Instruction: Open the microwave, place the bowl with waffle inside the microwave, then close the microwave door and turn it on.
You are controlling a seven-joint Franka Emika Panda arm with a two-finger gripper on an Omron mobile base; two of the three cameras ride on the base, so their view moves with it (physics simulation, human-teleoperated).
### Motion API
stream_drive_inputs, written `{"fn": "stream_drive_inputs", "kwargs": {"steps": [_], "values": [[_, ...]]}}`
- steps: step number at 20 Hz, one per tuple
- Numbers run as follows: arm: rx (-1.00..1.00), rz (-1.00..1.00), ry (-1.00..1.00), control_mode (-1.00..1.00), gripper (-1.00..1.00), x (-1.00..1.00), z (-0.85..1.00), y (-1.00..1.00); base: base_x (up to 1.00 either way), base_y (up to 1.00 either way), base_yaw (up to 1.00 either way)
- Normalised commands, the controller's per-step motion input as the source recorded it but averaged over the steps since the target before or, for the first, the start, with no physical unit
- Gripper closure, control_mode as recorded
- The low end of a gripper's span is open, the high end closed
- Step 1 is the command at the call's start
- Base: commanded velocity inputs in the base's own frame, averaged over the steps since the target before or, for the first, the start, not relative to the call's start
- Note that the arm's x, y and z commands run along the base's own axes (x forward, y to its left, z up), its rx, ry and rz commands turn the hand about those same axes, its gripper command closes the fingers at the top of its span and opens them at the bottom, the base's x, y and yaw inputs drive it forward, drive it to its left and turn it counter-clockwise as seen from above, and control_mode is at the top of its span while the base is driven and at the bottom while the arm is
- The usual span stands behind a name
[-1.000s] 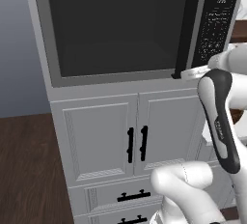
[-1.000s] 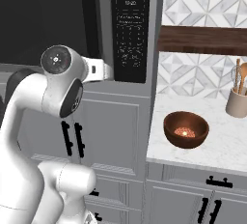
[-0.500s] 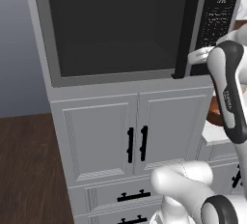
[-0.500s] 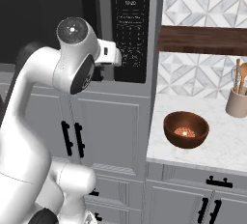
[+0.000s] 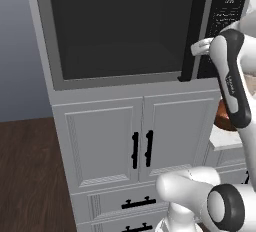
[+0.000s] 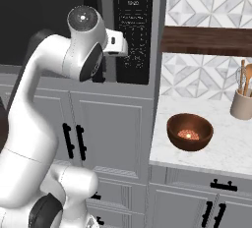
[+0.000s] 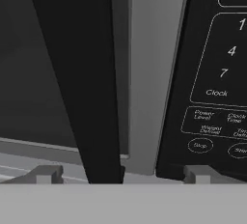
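One microwave is built into the grey column above the grey cabinets, and its face looks toward the robot. The microwave door is shut, with its long side lying level across the front. Its one black bar handle stands upright along the door's right edge, just beside the black control panel with small white markings. In the hand view the handle leans a little, because the camera is rolled.

One bowl, reddish-brown and glossy, sits upright on the marble counter to the right of the microwave, well apart from the arm. Something small and pale lies at its bottom; what it is cannot be told. One beige utensil jar stands further right, near the tiled wall. Below the microwave are two cabinet doors, each with one short black handle.

The gripper is spread wide and holds nothing. Its two fingertips stand one on each side of the bar handle near its lower end, without clamping it.
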Motion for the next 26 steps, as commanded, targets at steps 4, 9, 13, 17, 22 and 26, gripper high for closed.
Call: {"fn": "stream_drive_inputs", "kwargs": {"steps": [4, 9, 13, 17, 22, 26], "values": [[0.0, 0.0, -0.03, -1.0, -1.0, 0.57, 0.0, 0.03, 0.0, 0.0, 0.0], [0.0, -0.02, 0.01, -1.0, -1.0, 0.43, 0.0, -0.03, 0.0, 0.0, 0.0], [0.0, -0.06, 0.01, -1.0, -1.0, 0.33, 0.0, -0.1, 0.0, 0.0, 0.0], [0.0, -0.09, 0.0, -1.0, -1.0, 0.31, -0.01, -0.01, 0.0, 0.0, 0.0], [0.0, -0.14, 0.0, -1.0, -1.0, 0.18, -0.02, -0.05, 0.0, 0.0, 0.0], [0.0, -0.05, -0.11, -1.0, -1.0, 0.38, -0.17, -0.11, 0.0, 0.0, 0.0]]}}
